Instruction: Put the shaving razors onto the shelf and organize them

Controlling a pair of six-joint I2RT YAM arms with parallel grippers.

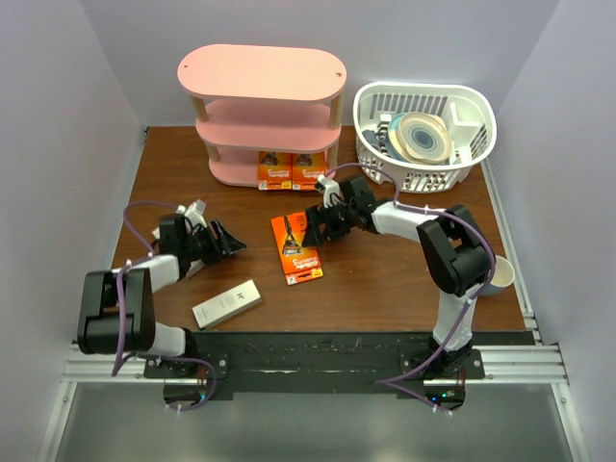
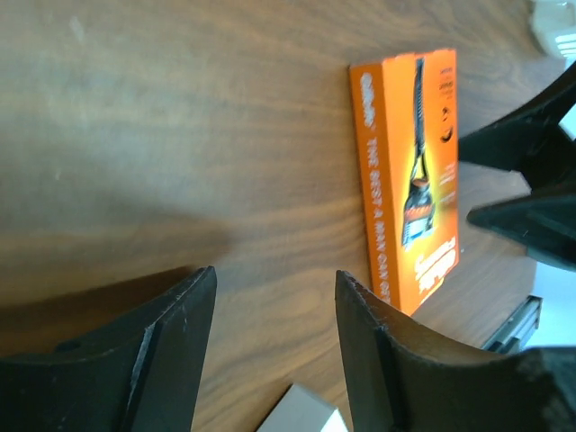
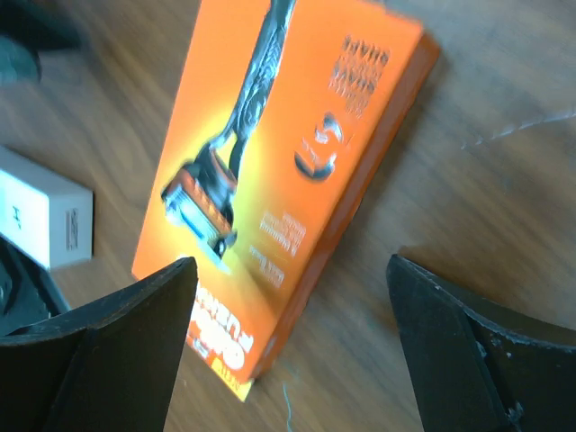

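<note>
I am watching the loose orange razor pack [image 1: 296, 248], which is lying flat on the table [image 1: 173, 173] between the arms, in front of the shelf [image 1: 262, 72], with its long axis running near to far and slightly skewed. My right fingers [image 3: 477, 360] are hovering spread and empty over its far end, straddling its right edge. The left fingers [image 2: 162, 351] are gaping empty farther off, so I am favouring the right arm.

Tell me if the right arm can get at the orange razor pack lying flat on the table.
Probably yes. The right pincer hangs open over the orange pack, with nothing between them; the pack lies flat, so gripping may be awkward.
</note>
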